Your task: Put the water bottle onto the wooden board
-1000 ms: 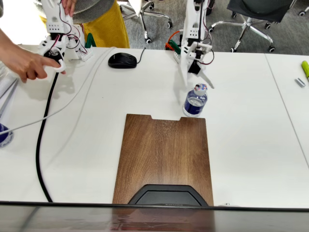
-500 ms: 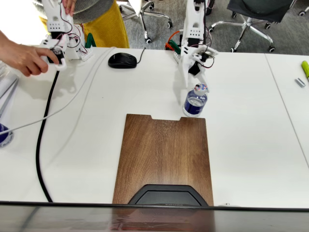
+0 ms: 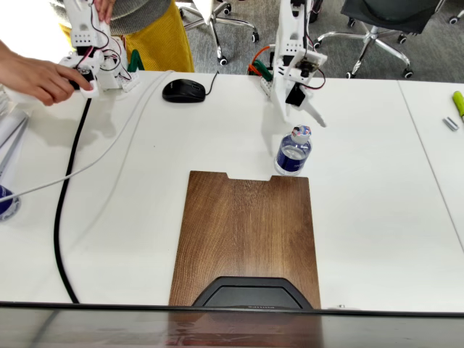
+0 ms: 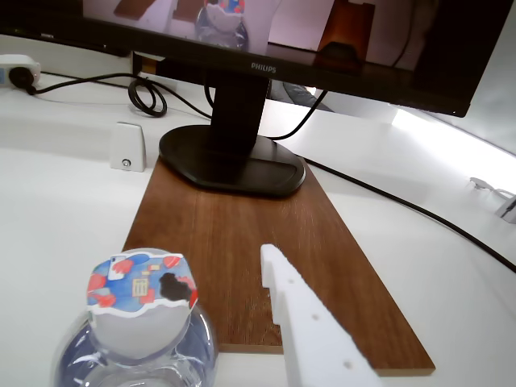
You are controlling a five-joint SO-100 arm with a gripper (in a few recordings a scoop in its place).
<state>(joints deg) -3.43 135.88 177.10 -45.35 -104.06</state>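
The water bottle (image 3: 293, 152), clear with a blue label and a patterned whitish cap, stands upright on the white table. It touches the far right corner of the wooden board (image 3: 246, 232) and does not rest on it. My white gripper (image 3: 299, 120) hangs open just behind and above the cap, fingers spread and holding nothing. In the wrist view the bottle cap (image 4: 141, 290) is close at the lower left. One white finger (image 4: 310, 330) reaches in to its right, over the wooden board (image 4: 242, 234).
A black monitor base (image 3: 250, 292) stands on the board's near end. A black mouse (image 3: 184, 90) lies at the back, and a black cable (image 3: 65, 196) and a white one cross the left side. Near the right edge lies a green pen (image 3: 458, 104). A small white block (image 4: 129, 147) sits beside the board.
My gripper has risen slightly behind the bottle, and its fingers are about as far apart as before. Bottle and board have not moved.
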